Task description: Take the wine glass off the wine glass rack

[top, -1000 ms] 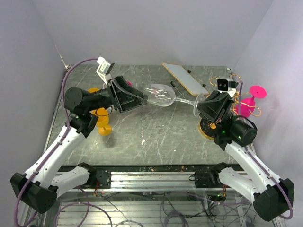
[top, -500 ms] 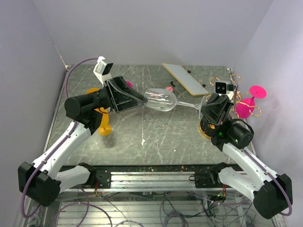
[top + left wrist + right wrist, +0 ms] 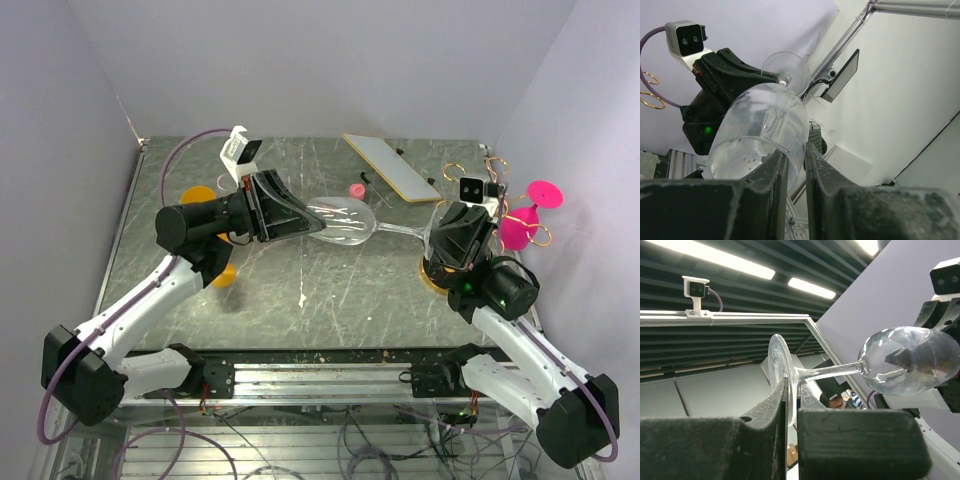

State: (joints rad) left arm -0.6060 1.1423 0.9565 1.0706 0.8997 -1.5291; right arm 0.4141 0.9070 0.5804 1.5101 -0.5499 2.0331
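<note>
1. The wine glass point(image 3: 345, 220) is off the wine glass rack point(image 3: 432, 283). It lies on its side in the air above the worktop point(image 3: 330, 290), just left of the rack, with its bowl pointing away from the rack and its foot toward it.
2. The left pincer point(image 3: 318, 226) is clenched on the bowl's rim. In the left wrist view its fingers point(image 3: 772, 172) pinch the glass wall between them.
3. The right pincer point(image 3: 432, 226) grasps the foot, on the rack side of the glass. In the right wrist view the round foot sits edge-on between the two pads point(image 3: 775, 405).
4. A pink glass point(image 3: 525, 215) hangs among the rack's gold loops on the side away from the clear glass.
5. A white board point(image 3: 390, 165) lies behind and left of the rack.
6. An orange glass point(image 3: 222, 272), partly hidden by the left arm, is well apart from the rack, beyond the clear glass.
</note>
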